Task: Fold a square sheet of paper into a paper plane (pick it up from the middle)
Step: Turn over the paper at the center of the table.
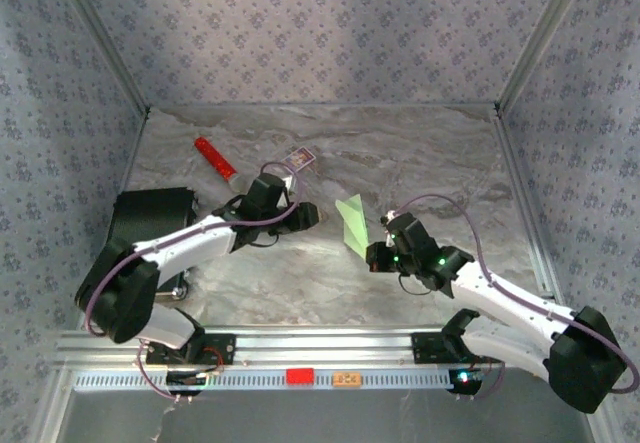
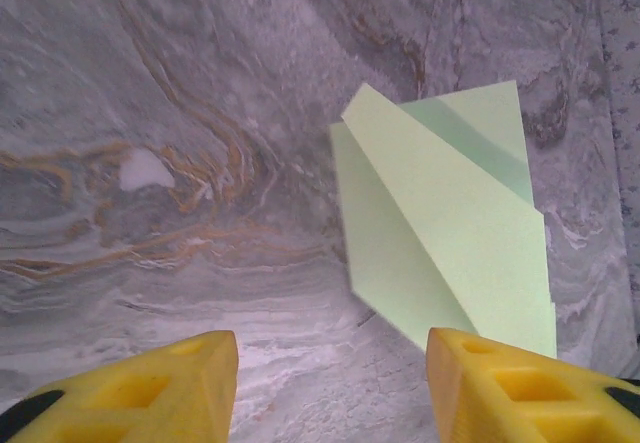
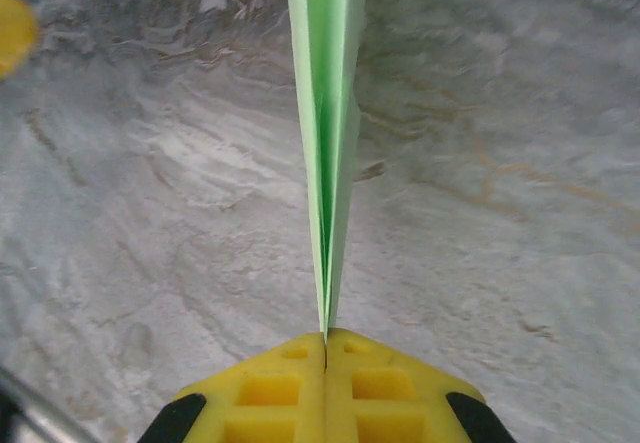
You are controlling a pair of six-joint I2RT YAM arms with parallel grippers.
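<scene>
Right gripper [image 3: 326,341] pinches paper plane [image 3: 325,113].

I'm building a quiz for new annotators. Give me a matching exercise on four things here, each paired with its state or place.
Things:
1. left gripper
2. right gripper
3. red cylinder
4. folded green paper

States or places:
A. lying at the far left of the table
B. fingers apart, holding nothing
C. pinched at one end, standing on edge
D. fingers shut together

Pairs: 1-B, 2-D, 3-A, 4-C
</scene>
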